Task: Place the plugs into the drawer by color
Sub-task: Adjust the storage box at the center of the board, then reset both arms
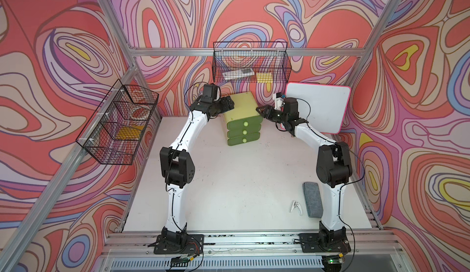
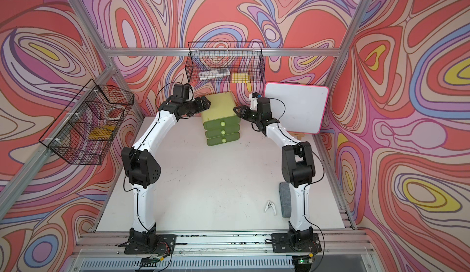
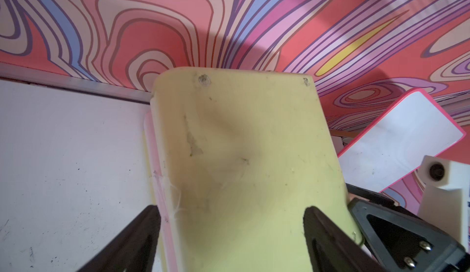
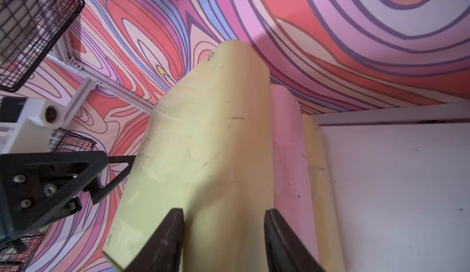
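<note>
Room: walls papered in pink, red and lilac swirls inside a metal frame, around a white tabletop (image 1: 229,181).
Chest: the small yellow-green chest (image 1: 241,105) stands at 12 o'clock on the tabletop, close to the back wall. All three green drawers (image 1: 244,132) are pushed in, knobs facing 6 o'clock.
Plugs: none shows on the tabletop or in either tool. They are probably inside the shut drawers, but no view confirms that.
Left tool: the left tool (image 3: 230,208) sits at the chest's 9 o'clock top edge with its jaws spread. One finger is beside the chest wall and the other over the lid. It clamps nothing that I can see.
Right tool: the right tool (image 4: 223,210) is at the chest's 3 o'clock top edge, jaws parted over the lid and empty.
Step in hand: sorting looks finished, and the arms seem to be squaring up the chest.
Next move: push and turn the chest until it stands straight, then draw both arms back toward 6 o'clock.
Other things: a white clip (image 1: 295,205) and a grey pad (image 1: 312,198) lie near 4 o'clock. A pink-edged whiteboard (image 1: 318,108) leans at 2 o'clock. Wire baskets hang at 12 o'clock (image 1: 250,62) and 9 o'clock (image 1: 117,123).
Hard to tell: the drawer contents are hidden. A pale pink band along the chest's side in the wrist views may be reflected wall. Whether the left fingers touch the chest is unclear.
</note>
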### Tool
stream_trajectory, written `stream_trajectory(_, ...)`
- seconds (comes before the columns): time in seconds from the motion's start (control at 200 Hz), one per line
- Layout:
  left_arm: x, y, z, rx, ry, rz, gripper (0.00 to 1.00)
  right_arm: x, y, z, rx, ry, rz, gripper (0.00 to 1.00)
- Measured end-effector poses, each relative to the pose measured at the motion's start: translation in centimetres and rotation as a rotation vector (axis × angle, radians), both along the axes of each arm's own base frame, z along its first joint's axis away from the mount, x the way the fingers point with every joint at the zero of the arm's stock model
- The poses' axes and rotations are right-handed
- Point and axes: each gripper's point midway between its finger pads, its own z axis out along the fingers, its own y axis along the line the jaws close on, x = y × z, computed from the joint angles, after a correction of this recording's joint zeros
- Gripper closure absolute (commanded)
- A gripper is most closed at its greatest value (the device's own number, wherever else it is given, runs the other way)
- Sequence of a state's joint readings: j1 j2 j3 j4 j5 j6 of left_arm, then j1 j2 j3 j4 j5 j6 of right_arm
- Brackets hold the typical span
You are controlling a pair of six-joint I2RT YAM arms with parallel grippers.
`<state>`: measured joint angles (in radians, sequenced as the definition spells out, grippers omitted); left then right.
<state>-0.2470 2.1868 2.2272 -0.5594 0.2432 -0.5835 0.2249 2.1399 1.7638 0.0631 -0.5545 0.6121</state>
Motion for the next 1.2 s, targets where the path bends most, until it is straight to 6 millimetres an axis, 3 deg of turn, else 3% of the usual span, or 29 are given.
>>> stream_trajectory(0.305, 0.1, -1.1, -2.5, -0.034, 0.056, -0.056, 0.17, -1.2, 0.3, -0.1, 0.034, 0.005, 0.034, 0.53)
stream_trajectory(0.671, 0.1, -1.2, -2.6, -0.066, 0.068, -0.069, 0.19, -4.7, 0.9, 0.0, 0.026, 0.039, 0.044, 0.56)
stream_trajectory(0.821, -0.5, -1.2, -2.8, -0.047, 0.066, -0.073, 0.14, -6.0, 0.3, 0.1, -0.089, 0.012, 0.010, 0.47)
stream_trajectory(0.926, -3.8, -0.2, -2.8, 0.035, 0.035, -0.070, 0.04, -9.3, -2.3, 0.9, -0.247, -0.071, -0.083, 0.30)
stream_trajectory(0.976, -6.9, 0.9, -2.5, 0.111, -0.001, -0.062, 0.01, -11.5, -4.5, 1.8, -0.320, -0.132, -0.158, 0.22)
stream_trajectory(1.056, -12.2, 2.9, -1.8, 0.231, -0.126, -0.033, 0.01, -14.6, -8.2, 3.0, -0.409, -0.252, -0.283, 0.17)
stream_trajectory(1.087, -14.2, 3.6, -1.5, 0.272, -0.188, -0.027, 0.01, -15.8, -9.7, 3.0, -0.443, -0.295, -0.340, 0.03)
stream_trajectory(1.152, -17.6, 5.6, -2.1, 0.375, -0.330, -0.004, 0.01, -17.8, -12.2, 1.7, -0.526, -0.356, -0.420, 0.02)
stream_trajectory(1.197, -19.3, 7.4, -3.8, 0.448, -0.385, 0.026, 0.01, -19.1, -13.6, -0.7, -0.623, -0.369, -0.437, 0.02)
